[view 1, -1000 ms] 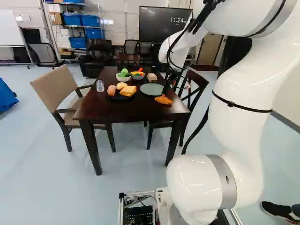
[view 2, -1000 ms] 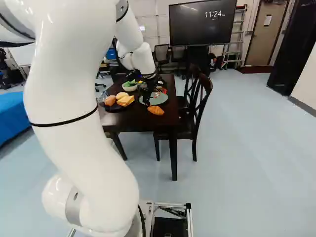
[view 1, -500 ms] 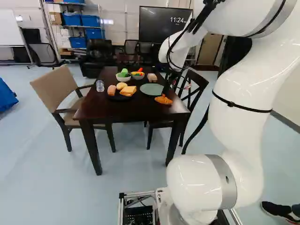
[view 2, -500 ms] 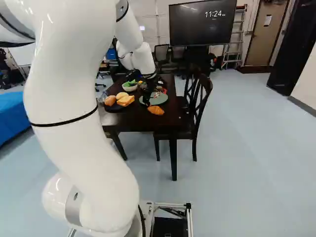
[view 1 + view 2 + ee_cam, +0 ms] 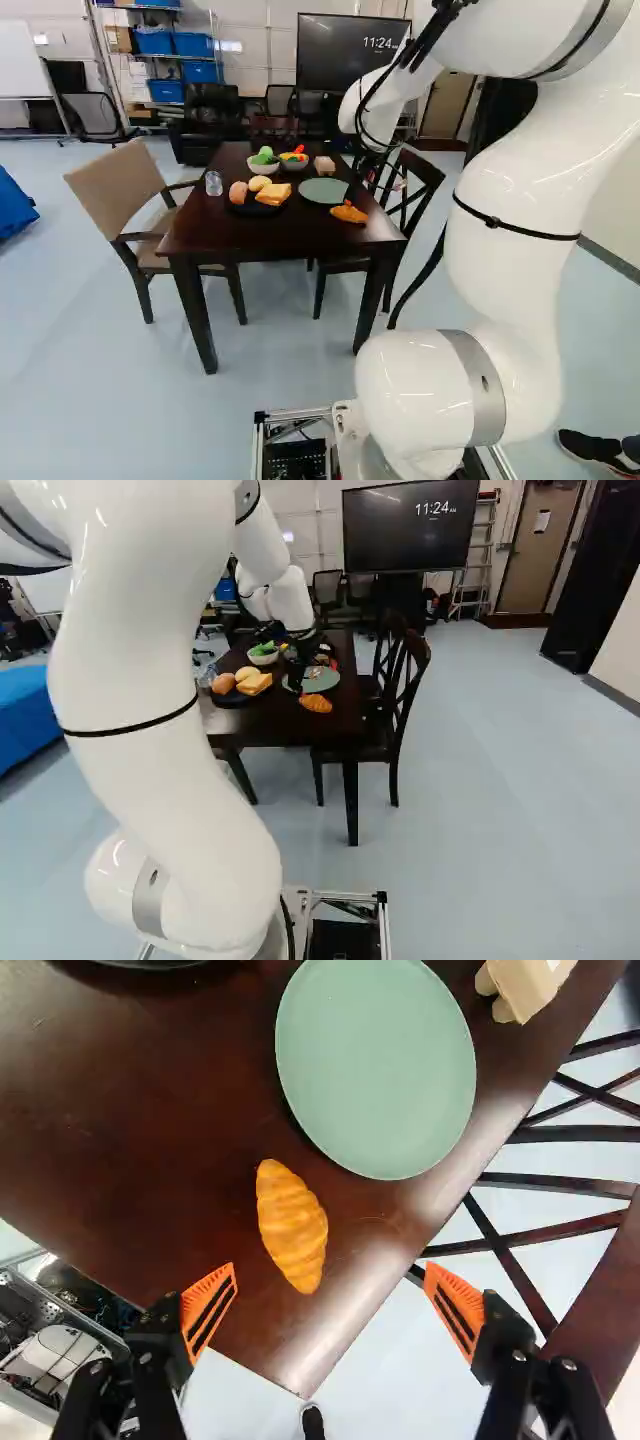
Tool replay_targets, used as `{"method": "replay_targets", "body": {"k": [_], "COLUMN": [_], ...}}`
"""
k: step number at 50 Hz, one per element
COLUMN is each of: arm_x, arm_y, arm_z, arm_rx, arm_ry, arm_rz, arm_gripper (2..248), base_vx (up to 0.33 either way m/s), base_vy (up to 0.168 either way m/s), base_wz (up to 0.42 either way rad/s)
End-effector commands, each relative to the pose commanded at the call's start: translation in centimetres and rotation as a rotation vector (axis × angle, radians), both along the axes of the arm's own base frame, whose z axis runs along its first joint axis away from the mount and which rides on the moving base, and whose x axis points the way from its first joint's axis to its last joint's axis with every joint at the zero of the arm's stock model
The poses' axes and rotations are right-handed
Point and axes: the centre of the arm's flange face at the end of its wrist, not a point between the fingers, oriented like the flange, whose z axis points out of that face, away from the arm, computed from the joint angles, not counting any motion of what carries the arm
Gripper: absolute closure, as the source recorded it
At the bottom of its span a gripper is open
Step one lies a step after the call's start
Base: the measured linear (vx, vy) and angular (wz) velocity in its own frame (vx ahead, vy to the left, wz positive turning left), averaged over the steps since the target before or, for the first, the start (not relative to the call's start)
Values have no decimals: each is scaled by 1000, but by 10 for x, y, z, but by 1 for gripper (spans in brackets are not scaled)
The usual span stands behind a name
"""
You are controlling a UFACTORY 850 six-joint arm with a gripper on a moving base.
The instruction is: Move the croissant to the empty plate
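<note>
Reaching over table (image 5: 240, 238), tool (image 5: 299, 674) downward, spread

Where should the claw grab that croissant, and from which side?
Probably best around the thick middle, from above. The croissant lies on the table, long and narrow, so the open claw could close across its width, one finger on each long side, away from the tapered ends.
</note>
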Motion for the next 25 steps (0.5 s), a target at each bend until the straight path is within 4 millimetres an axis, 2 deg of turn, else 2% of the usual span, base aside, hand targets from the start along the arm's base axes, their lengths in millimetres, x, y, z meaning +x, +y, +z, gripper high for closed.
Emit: {"method": "replay_targets", "body": {"k": [25], "arm_x": [0], "arm_y": [2], "arm_z": [0], "arm_rx": [31], "arm_ry": [-3], "arm_rz": [-25], "arm_gripper": [3], "base_vx": [0], "base_vy": [0], "base_wz": [0]}}
